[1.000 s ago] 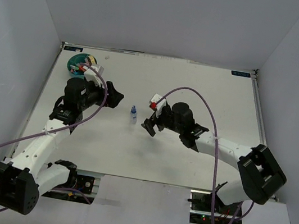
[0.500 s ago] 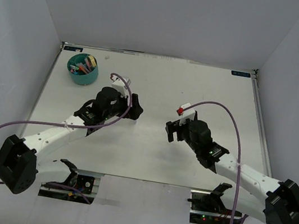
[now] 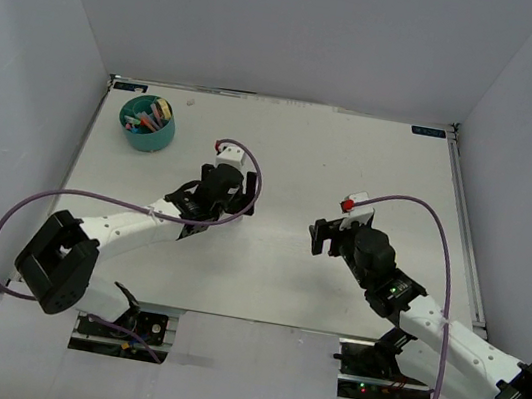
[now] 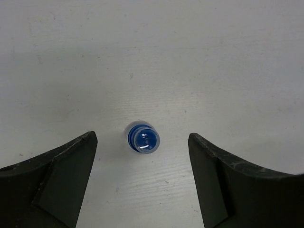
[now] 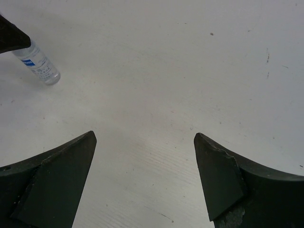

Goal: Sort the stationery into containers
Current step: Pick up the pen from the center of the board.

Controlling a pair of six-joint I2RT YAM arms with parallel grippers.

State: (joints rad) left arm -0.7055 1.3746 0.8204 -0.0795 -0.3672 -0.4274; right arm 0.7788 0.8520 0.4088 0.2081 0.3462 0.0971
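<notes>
Bottle (image 4: pixel 143 138), small and blue-capped, upright on the bench (image 4: pixel 213 57) between the left fingers (image 4: pixel 57 175), which stand spread, clear of it. Probably light, stiff, smooth, easily toppled; best pinched across the clear body. Right fingers (image 5: pixel 52 175) spread, empty.

the small blue-capped bottle (image 4: pixel 143 138) stands upright on the white surface (image 4: pixel 213 57). from straight above only its round blue cap shows; from the side, it has a clear body with a printed label. the round teal organizer (image 3: pixel 148 143) sits near the far left corner, well apart from the bottle. it holds thin markers (image 3: pixel 139 123) leaning in its compartments and a cream tape roll (image 3: pixel 163 106).
</notes>
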